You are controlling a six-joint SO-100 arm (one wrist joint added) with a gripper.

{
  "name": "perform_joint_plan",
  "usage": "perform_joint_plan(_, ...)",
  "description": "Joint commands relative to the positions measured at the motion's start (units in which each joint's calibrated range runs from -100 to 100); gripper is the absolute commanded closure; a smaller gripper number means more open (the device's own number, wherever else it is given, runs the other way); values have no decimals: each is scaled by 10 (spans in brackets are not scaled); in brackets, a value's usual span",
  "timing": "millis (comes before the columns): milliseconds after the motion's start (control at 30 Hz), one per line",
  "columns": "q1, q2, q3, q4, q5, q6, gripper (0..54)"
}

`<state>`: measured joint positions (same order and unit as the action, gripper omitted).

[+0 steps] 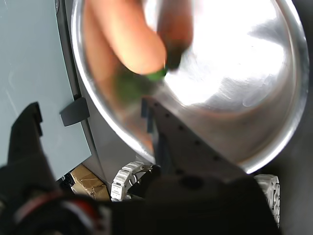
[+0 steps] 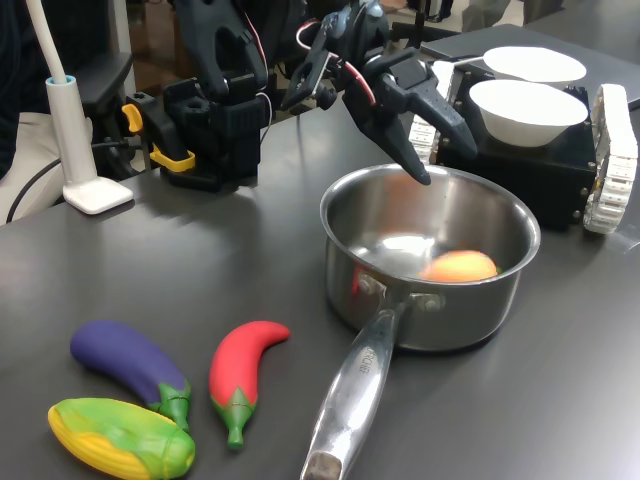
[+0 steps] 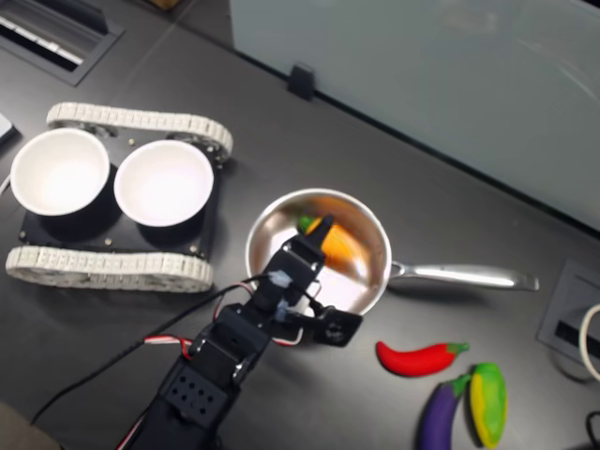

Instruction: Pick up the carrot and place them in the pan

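Stainless steel, polished and round, the pan (image 2: 430,262) stands on the dark tabletop (image 2: 150,270) with the carrot (image 2: 459,266) lying on its floor, a soft orange cone resting against the inner wall. Only the second exterior view shows the carrot's short green stem end, which points toward the pan's far wall from the long steel handle (image 3: 464,276); the first exterior view gives just a rounded orange lump and its glow reflected in the wall. The wrist view adds a close, blurred look into the shiny bowl of the pan, where the orange body and a patch of green sit beside a mirrored copy on the metal. The black gripper (image 2: 420,125) hangs above the pan's rim, on the side away from the handle, its pointed fingers (image 2: 405,150) spread apart and holding nothing, clear of the carrot below. Beyond the pan from the handle, a black tracked base (image 3: 112,234) with ribbed white treads carries two smooth white bowls (image 3: 164,181), seen from above in the second exterior view and from the side in the first exterior view. Near the handle's end lie three more plush vegetables: a curved red chili pepper (image 2: 243,372), a purple eggplant (image 2: 130,360) and a yellow-green corn cob (image 2: 120,437), the last two touching. A white lamp stand (image 2: 80,165), visible in the first exterior view alone, sits well apart from the pan.
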<state>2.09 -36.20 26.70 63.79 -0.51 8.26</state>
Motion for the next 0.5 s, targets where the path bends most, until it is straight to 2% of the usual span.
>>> perform_joint_plan(0,7,-39,-38,18,-3,8,209)
perform_joint_plan(467,8,-106,-21,69,0,7,217)
